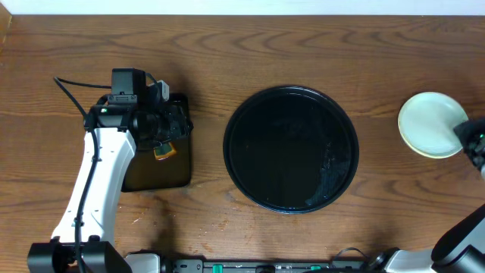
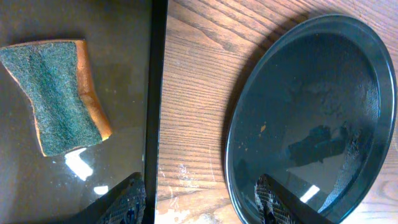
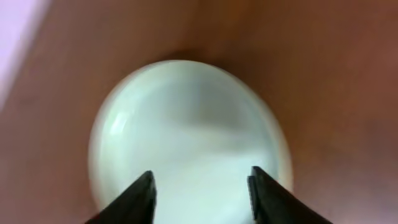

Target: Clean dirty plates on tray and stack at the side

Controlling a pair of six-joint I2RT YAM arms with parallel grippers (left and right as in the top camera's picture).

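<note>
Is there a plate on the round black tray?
No, the tray holds nothing; the only pale green plate in view lies well to its right.

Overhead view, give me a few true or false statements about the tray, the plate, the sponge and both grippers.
1. The round black tray holds no plates. True.
2. The sponge lies on the round black tray. False: it lies on the rectangular black tray, left of the round one.
3. A pale green plate sits on the wood tabletop, to the right of the round black tray. True.
4. The left gripper is clamped on the sponge. False: it is open, and the sponge lies apart from it.
5. The right gripper is open over the pale green plate. True.
</note>
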